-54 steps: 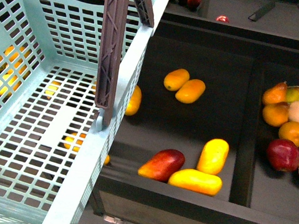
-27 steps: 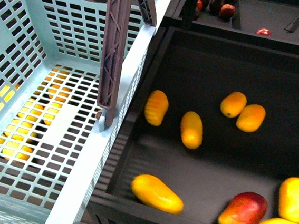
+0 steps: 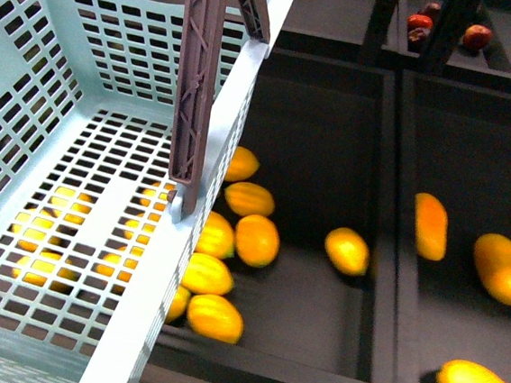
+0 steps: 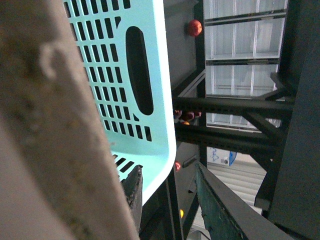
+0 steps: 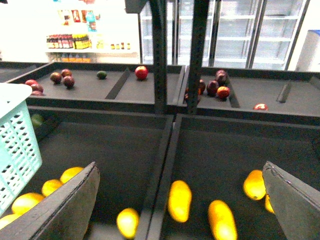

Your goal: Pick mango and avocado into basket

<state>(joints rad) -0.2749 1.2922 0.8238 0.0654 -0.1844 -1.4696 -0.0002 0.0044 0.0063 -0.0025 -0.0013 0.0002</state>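
A blurred beige surface [image 4: 45,125] fills the nearest part of the view, too close to identify. Beyond it is the turquoise basket [image 4: 150,55], showing a slotted wall with one oval hand opening. The two dark fingers [image 4: 133,192] of the left gripper [image 4: 168,172] stand apart, one just beside the basket's rim. Farther off are dark frame beams [image 4: 230,107], glass doors [image 4: 245,45] and a round red fruit [image 4: 195,27].

Nothing legible — no text, labels or numbers.
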